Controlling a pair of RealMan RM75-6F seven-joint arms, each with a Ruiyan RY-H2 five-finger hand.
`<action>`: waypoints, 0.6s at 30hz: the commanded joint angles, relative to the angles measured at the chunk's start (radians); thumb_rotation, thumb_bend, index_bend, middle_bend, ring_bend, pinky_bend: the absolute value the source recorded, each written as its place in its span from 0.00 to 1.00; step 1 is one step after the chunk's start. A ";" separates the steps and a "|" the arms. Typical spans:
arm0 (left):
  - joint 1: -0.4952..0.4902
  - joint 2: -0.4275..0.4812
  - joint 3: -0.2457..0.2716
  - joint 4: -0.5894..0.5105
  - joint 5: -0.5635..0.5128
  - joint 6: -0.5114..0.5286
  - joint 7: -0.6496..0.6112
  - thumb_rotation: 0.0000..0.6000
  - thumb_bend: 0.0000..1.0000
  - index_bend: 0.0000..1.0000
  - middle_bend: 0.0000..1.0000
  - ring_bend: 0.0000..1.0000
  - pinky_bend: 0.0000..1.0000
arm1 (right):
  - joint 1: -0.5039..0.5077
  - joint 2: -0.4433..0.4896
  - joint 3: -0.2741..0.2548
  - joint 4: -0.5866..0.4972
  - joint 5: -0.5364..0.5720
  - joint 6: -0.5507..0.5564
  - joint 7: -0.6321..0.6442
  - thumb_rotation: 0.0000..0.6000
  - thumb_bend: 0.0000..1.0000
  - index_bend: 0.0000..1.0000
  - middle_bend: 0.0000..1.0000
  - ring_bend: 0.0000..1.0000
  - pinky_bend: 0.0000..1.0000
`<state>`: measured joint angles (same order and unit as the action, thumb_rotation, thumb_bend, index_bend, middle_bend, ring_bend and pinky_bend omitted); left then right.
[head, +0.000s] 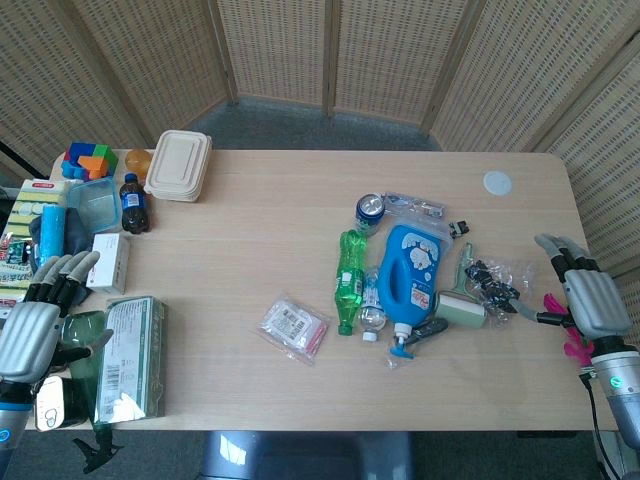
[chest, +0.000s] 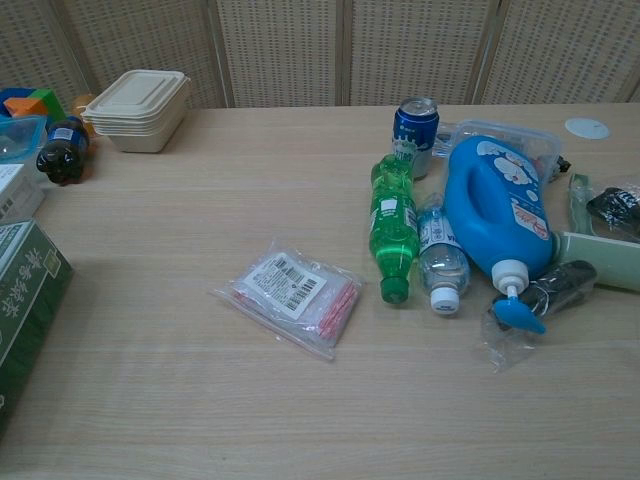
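Observation:
My left hand (head: 35, 320) hangs over the table's near left corner with its fingers apart, holding nothing. It is beside a green box (head: 130, 355) (chest: 25, 300) and a small white box (head: 108, 262). My right hand (head: 590, 295) hovers at the table's right edge, fingers spread and empty, just right of a bag of black clips (head: 492, 280). Neither hand shows in the chest view. Mid-table lie a green bottle (head: 350, 280) (chest: 393, 225), a clear water bottle (head: 372, 305) (chest: 440, 255) and a blue detergent jug (head: 412, 275) (chest: 497, 205), all on their sides.
A blue can (head: 369, 212) stands behind the bottles. A clear bag with red contents (head: 292, 327) lies left of them. Beige takeaway boxes (head: 178, 165), a cola bottle (head: 133, 203) and coloured blocks (head: 88, 160) crowd the far left. A white disc (head: 497, 182) lies far right.

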<state>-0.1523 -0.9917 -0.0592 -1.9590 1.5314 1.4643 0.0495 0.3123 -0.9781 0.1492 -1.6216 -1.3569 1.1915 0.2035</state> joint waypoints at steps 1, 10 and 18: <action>-0.003 -0.003 0.000 0.003 -0.004 -0.007 0.000 1.00 0.26 0.00 0.00 0.00 0.00 | 0.000 -0.002 -0.002 0.001 0.003 -0.004 0.001 0.53 0.21 0.06 0.07 0.00 0.00; -0.013 -0.004 -0.007 0.003 -0.009 -0.018 0.002 1.00 0.26 0.00 0.00 0.00 0.00 | -0.002 0.018 0.003 -0.007 0.010 -0.013 0.033 0.52 0.21 0.05 0.07 0.00 0.00; -0.022 -0.001 -0.007 -0.001 -0.004 -0.030 0.005 1.00 0.26 0.00 0.00 0.00 0.00 | 0.013 0.005 -0.009 0.008 0.014 -0.060 0.034 0.52 0.21 0.04 0.06 0.00 0.00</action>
<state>-0.1745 -0.9925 -0.0659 -1.9599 1.5270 1.4343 0.0541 0.3197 -0.9665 0.1455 -1.6192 -1.3440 1.1438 0.2415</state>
